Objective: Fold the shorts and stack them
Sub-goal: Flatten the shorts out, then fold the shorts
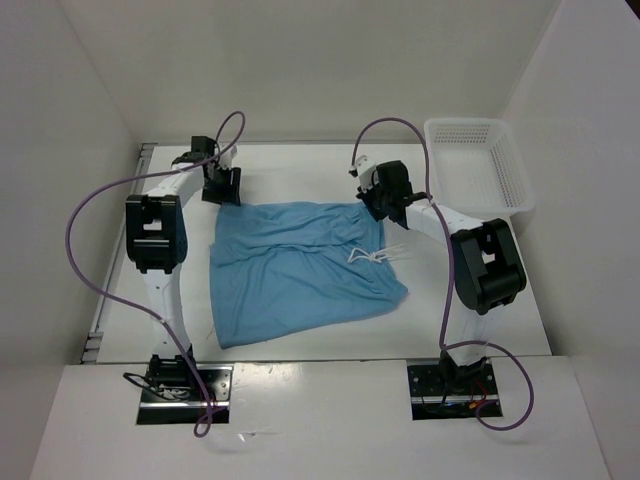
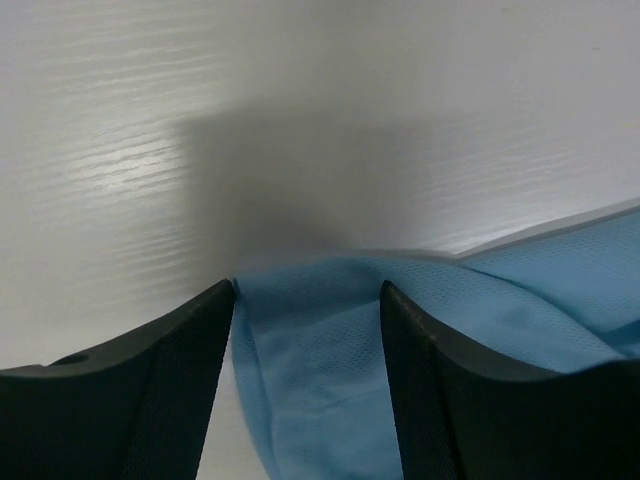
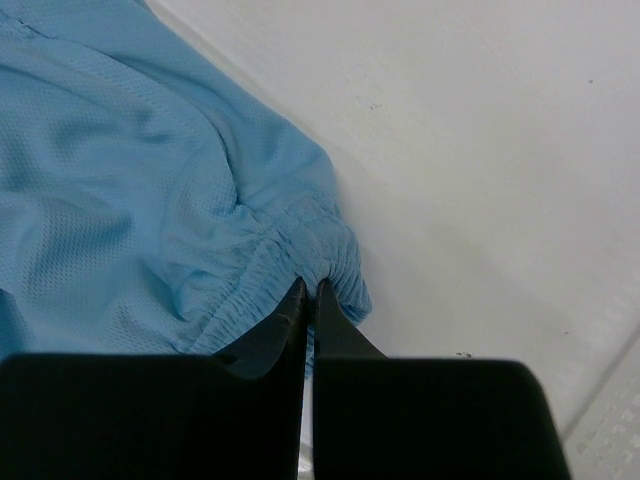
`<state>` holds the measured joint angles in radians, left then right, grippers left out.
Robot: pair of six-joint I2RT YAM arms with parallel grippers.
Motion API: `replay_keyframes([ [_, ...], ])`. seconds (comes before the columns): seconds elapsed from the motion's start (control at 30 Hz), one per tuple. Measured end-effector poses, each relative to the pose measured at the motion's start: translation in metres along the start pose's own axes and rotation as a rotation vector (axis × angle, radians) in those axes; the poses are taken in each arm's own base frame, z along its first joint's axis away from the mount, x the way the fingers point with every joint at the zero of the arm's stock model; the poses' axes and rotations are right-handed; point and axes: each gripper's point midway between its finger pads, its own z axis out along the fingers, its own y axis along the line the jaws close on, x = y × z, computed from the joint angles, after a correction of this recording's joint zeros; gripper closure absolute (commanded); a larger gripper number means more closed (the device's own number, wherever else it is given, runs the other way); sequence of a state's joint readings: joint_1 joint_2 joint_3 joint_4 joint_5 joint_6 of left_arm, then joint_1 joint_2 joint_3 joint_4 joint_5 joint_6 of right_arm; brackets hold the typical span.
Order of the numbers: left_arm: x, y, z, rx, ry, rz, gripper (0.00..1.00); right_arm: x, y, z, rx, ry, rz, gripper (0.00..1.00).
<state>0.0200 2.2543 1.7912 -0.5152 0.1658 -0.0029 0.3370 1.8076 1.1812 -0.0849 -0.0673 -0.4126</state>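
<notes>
White walls close round a pale bench (image 1: 300,165) with the two arms bolted at its near edge. Spread across the middle of the bench lie the shorts (image 1: 300,270), light blue and rumpled, the gathered waistband turned toward the right edge and the white drawstring (image 1: 370,255) loose on top of the cloth near that side.

At the corner of the shorts nearest the bench's far left corner stands the left gripper (image 2: 307,290). Its jaws are apart, and a fold of blue cloth lies on the bench between them, close to both fingers.

By the far end of the waistband sits the right gripper (image 3: 308,285). Its jaws are pressed together, with the puckered elastic edge pinched at their tips.

A white mesh basket (image 1: 470,125) stands in the far right corner of the bench, apart from the shorts
</notes>
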Motion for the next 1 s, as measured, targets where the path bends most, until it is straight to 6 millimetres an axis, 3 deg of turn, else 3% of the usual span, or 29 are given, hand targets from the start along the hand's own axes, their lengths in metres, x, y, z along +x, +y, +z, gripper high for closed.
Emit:
replay_keyframes([
  [0.1, -0.001, -0.010, 0.004, 0.013, -0.008, 0.017, 0.45, 0.000, 0.000, 0.000, -0.001, 0.001, -0.004, 1.00],
  [0.13, -0.002, -0.013, 0.005, 0.018, -0.011, 0.022, 0.55, 0.000, 0.000, 0.000, -0.001, 0.002, -0.005, 1.00],
  [0.17, -0.002, -0.016, 0.006, 0.021, -0.011, 0.027, 0.82, -0.001, 0.000, 0.000, 0.000, 0.001, -0.006, 1.00],
  [0.23, -0.002, -0.020, 0.008, 0.029, -0.010, 0.029, 0.99, -0.001, -0.001, 0.000, 0.003, 0.001, -0.010, 1.00],
  [0.4, -0.011, -0.022, 0.006, 0.029, -0.029, 0.041, 1.00, -0.015, -0.016, -0.002, 0.060, -0.015, -0.030, 1.00],
  [0.53, -0.050, -0.007, -0.015, -0.002, -0.125, 0.036, 1.00, -0.041, -0.033, -0.005, 0.116, -0.061, -0.050, 1.00],
  [0.63, -0.082, 0.008, -0.055, -0.036, -0.225, 0.028, 1.00, -0.056, -0.041, -0.009, 0.138, -0.094, -0.064, 1.00],
  [0.77, -0.110, 0.014, -0.130, -0.087, -0.358, 0.029, 1.00, -0.061, -0.043, -0.016, 0.147, -0.111, -0.088, 1.00],
  [0.83, -0.107, 0.005, -0.164, -0.104, -0.405, 0.041, 1.00, -0.056, -0.041, -0.024, 0.147, -0.109, -0.099, 1.00],
  [0.9, -0.094, -0.008, -0.185, -0.108, -0.415, 0.054, 1.00, -0.048, -0.037, -0.036, 0.146, -0.104, -0.116, 1.00],
  [1.0, -0.062, -0.026, -0.194, -0.101, -0.385, 0.070, 1.00, -0.037, -0.033, -0.056, 0.149, -0.107, -0.145, 1.00],
])
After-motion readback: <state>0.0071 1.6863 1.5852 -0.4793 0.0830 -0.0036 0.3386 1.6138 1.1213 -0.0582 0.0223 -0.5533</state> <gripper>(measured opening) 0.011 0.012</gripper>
